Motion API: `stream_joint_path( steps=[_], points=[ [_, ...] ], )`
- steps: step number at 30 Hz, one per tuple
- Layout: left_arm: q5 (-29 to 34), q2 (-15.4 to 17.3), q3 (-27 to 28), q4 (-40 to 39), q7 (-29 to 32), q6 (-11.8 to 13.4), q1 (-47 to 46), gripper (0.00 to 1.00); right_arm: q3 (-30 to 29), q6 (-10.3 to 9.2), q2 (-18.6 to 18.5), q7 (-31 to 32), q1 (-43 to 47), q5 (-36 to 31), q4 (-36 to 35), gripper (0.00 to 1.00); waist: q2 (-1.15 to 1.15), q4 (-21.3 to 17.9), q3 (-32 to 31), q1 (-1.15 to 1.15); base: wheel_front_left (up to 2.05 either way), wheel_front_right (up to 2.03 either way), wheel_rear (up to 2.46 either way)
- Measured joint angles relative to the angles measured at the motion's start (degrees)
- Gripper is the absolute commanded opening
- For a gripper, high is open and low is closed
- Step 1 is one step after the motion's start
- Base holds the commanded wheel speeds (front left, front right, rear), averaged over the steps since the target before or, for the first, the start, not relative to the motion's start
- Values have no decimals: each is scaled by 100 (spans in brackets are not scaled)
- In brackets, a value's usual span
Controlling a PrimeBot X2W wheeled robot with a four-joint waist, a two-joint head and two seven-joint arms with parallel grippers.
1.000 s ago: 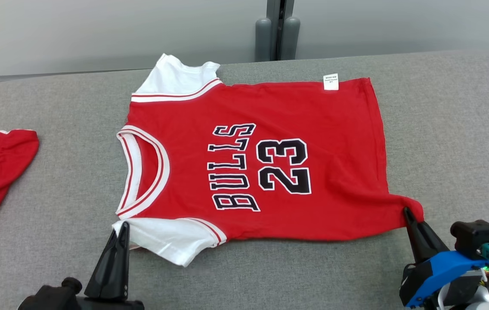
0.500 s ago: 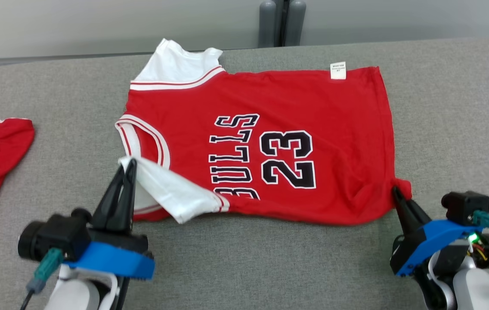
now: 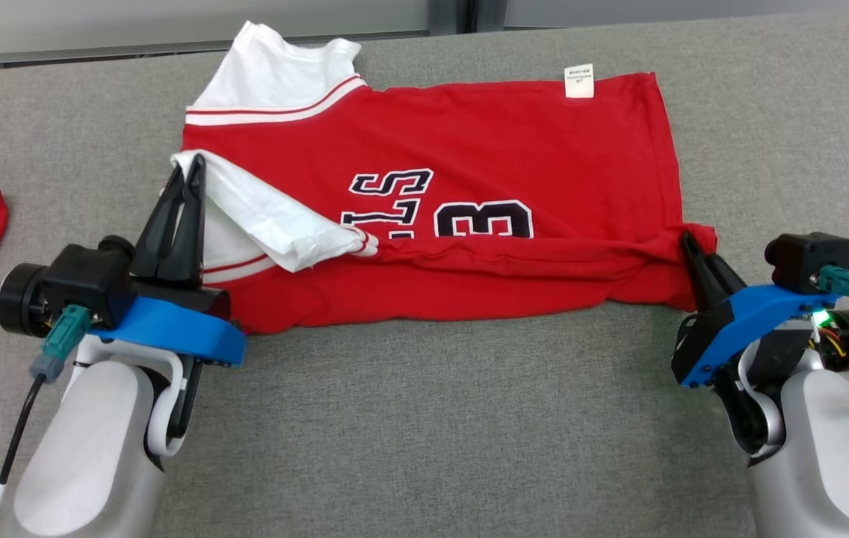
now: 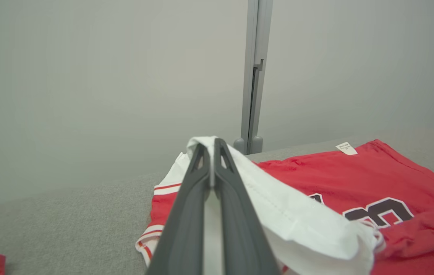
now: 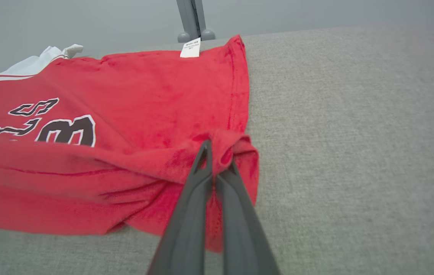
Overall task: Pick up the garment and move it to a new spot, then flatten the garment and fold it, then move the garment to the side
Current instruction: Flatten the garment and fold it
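On the grey cloth table (image 3: 424,418) before a pale wall (image 4: 87,76) lies the red jersey (image 3: 514,127), half folded, showing "S" and "3", left gripper (image 3: 191,166) clamped on its white sleeve (image 3: 275,224), right gripper (image 3: 687,243) on a hem corner (image 3: 702,237).

Lab-like test space: grey fabric-covered table (image 3: 424,418) beneath left gripper (image 3: 194,161); bare grey partition wall (image 4: 87,76), metal post (image 4: 255,68) ahead of it.

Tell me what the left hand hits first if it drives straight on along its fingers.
Probably the grey wall behind the table, passing over the shirt's far sleeve; depth is unclear.
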Motion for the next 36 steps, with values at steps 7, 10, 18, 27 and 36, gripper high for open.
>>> stream_joint_path(
  steps=[7, 10, 18, 27, 36],
  points=[
    [-20, -113, 51, 401, -127, 20, -194, 0, 94, 0, 1, 68, -276, -45, 293, 42, 0, -17, 61, 0, 0, 0, 0],
    [-29, -162, 105, 497, -180, 33, -261, 87, 115, 0, 1, 7, -323, -46, 387, 100, 0, -5, 70, 0, 0, 0, 0],
    [-62, -345, 179, 447, -243, -51, -181, 100, -15, 0, -1, -523, -268, 24, 234, 100, 0, 55, 41, -1, 0, 0, 0],
    [-231, -433, 424, 21, -219, -111, 760, 100, 23, 0, 0, -625, 479, -70, -654, 100, 0, 91, -194, -1, 0, 0, 0],
    [-945, -397, 725, -134, 935, 203, 1755, 100, 8, 0, 0, -323, 1247, -146, -1305, 100, 0, 120, -372, -2, 0, 0, 0]
  ],
)
